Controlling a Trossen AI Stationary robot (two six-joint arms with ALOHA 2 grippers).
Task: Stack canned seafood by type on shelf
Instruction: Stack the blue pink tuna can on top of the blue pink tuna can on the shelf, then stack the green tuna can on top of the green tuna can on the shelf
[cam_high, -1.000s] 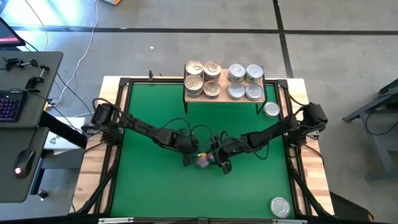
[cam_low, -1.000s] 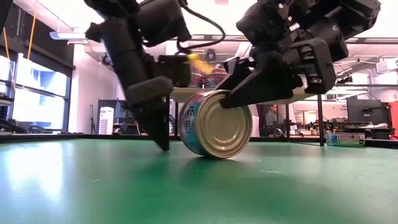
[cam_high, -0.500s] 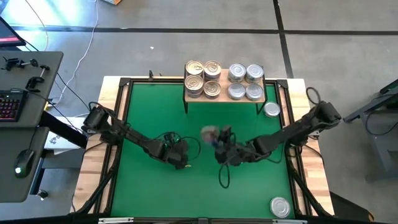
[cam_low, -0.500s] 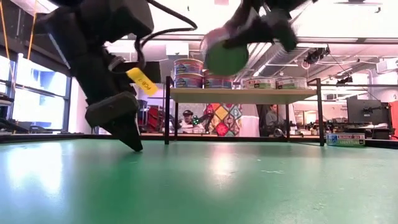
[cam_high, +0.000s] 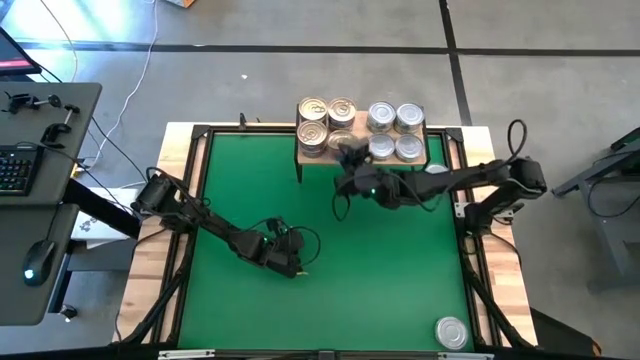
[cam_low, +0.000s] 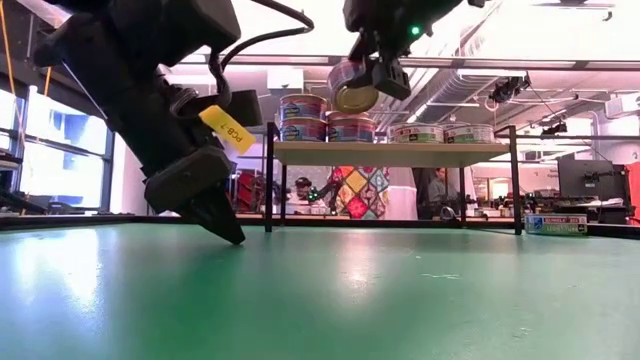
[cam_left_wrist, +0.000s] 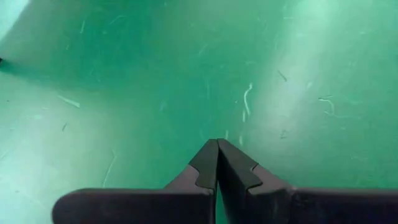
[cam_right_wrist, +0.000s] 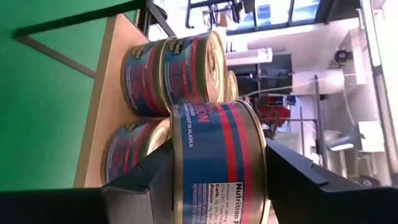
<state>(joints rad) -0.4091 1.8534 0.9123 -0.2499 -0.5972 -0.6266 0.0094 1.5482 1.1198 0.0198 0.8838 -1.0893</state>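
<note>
**Holding a can at the shelf's front edge**

Looking down, we see the right gripper (cam_high: 350, 158) stretched out over the green mat (cam_high: 250, 190) to the shelf (cam_high: 432, 146), its fingers clamped on a can (cam_right_wrist: 214, 162). From the right wrist, this can has a blue and red label with gold rims, gripped on its two flat ends. In the low view the can (cam_low: 352, 88) hangs in the air, tilted, above shelf level and near the stacked cans (cam_low: 304, 117).

On the shelf we count gold-lidded cans (cam_high: 313, 110) on its left part and four silver-lidded cans (cam_high: 381, 116) on its right part. One silver can (cam_high: 436, 177) sits on the surface just beside the shelf's right leg, and another (cam_high: 450, 332) lies well apart, near the front right corner.

The left gripper (cam_high: 291, 265) rests low over the mat's middle-left, fingers (cam_left_wrist: 208, 162) pressed together and holding nothing.
</note>
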